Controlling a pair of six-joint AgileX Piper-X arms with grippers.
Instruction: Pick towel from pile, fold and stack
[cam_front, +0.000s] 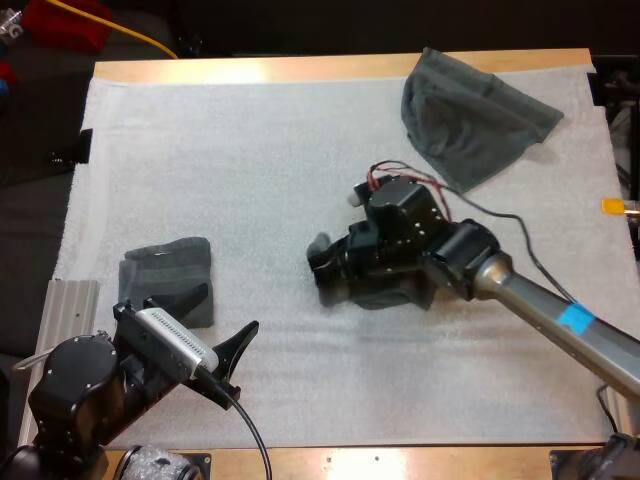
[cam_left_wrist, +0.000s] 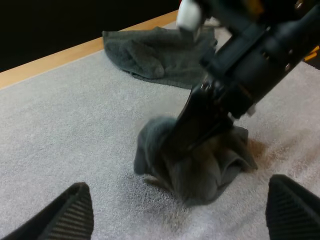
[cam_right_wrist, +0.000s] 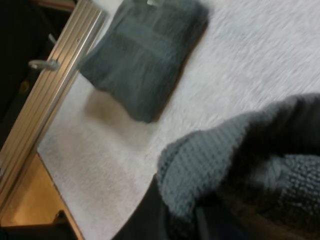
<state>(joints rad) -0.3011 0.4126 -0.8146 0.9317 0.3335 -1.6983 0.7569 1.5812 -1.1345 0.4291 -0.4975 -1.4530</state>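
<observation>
Right claw (cam_front: 325, 265) was raised over the middle of the white mat (cam_front: 250, 150), its black fingers closed on a bunched towel (cam_front: 385, 298). The cloth hung in a bunch from the claw, clear of the mat. Left claw (cam_front: 228, 312) hung wide open and empty near the tabletop's (cam_front: 300, 68) near edge, just beside the folded stack (cam_front: 168, 275), and its wrist view looked straight at the bunched cloth. A second loose towel (cam_front: 470, 115) lay at the far right corner of the mat, well apart from both claws.

The step in hand looked like spreading the towel before any fold. To do it well, the right claw would have needed to let the cloth hang open and show an edge or corner. The left claw should then have come in for that corner, not the bulk of the cloth, so the two could pull the towel flat. A grab at the middle would likely have kept it bunched. The folded stack was close to the left arm's path and could have been nudged.
</observation>
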